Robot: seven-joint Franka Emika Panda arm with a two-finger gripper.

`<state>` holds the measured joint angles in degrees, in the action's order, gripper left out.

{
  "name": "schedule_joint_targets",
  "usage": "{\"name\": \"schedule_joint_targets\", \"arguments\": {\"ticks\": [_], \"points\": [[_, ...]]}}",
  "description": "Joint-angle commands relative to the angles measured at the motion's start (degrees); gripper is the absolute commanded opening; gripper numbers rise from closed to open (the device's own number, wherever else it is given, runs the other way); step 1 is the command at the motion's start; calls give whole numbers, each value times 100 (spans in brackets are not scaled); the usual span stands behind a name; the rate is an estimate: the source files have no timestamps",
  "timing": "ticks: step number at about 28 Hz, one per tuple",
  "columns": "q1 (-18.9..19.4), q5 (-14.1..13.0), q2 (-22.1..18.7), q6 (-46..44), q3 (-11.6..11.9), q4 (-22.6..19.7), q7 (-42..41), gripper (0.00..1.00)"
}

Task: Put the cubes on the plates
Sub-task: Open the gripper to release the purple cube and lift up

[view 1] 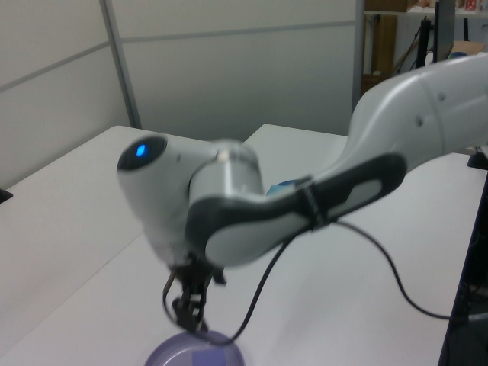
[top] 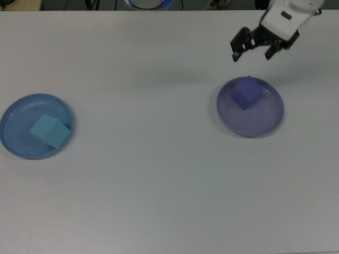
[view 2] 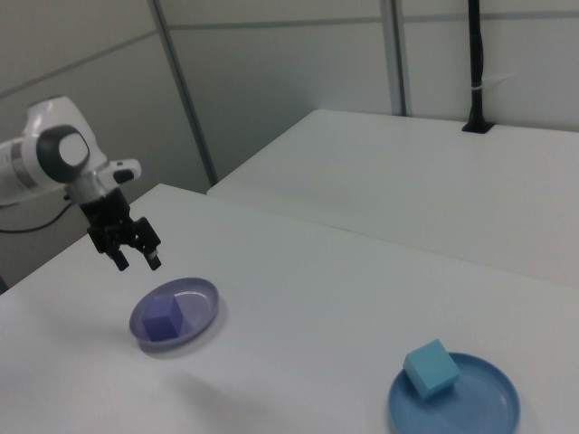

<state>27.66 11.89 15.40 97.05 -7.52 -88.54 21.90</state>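
Observation:
The purple-blue cube (top: 247,93) rests alone on the pale lavender plate (top: 260,119) at the top view's right; the right view shows this cube (view 2: 165,317) and its plate (view 2: 195,302) too. My gripper (top: 253,54) hangs above the plate's far edge, open and empty, apart from the cube. In the right view the gripper (view 2: 137,263) floats over the table just behind the plate. The light cyan cube (top: 49,130) lies in the blue plate (top: 11,112) at the top view's left, also seen as cube (view 2: 431,366) and plate (view 2: 484,404).
The white table (top: 159,174) stretches between the two plates. My arm's white body (view 1: 252,213) and its black cable (view 1: 381,267) fill the left view, above the lavender plate (view 1: 169,355). A second table (view 2: 434,172) stands behind in the right view.

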Motion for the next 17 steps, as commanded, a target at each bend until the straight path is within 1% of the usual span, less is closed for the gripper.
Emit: {"name": "schedule_joint_targets", "arguments": {"ticks": [1,2,3,7,8,11,13,15,17], "points": [[-357,-195,-625,-669,154,-120,-695,100],[-445,-222,-713,-757,171,-120,-722,100],[-620,-318,-888,-897,180,-137,-739,100],[-1122,-494,-1240,-1153,189,-190,-827,100],[-1427,-573,-1380,-1180,198,-225,-888,100],[-1930,-766,-1522,-1163,198,-251,-1046,100],[-2281,-828,-1601,-1171,180,-278,-1161,100],[-2423,-837,-1645,-1189,198,-348,-1126,100],[-2651,-890,-1663,-1154,242,-418,-1170,100]]}}
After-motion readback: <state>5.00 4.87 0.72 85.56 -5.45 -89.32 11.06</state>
